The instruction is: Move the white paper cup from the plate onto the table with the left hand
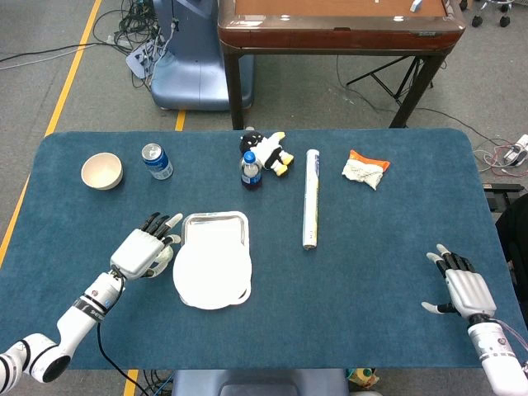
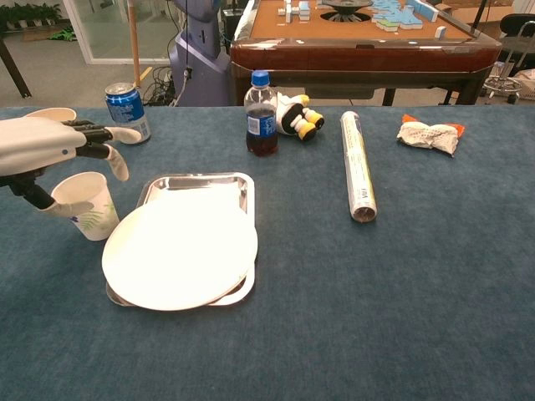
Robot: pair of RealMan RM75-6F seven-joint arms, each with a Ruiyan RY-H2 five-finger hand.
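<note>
The white paper cup stands upright on the blue table, just left of the white plate, which lies on a metal tray. My left hand hovers over the cup with its fingers spread above the rim. Its thumb reaches across the front of the cup, just below the rim, and nothing is gripped. In the head view the left hand covers most of the cup. My right hand lies open on the table near the front right corner, holding nothing; the chest view does not show it.
Along the back stand a cream bowl, a blue can, a dark drink bottle and a penguin plush. A paper roll and a snack packet lie to the right.
</note>
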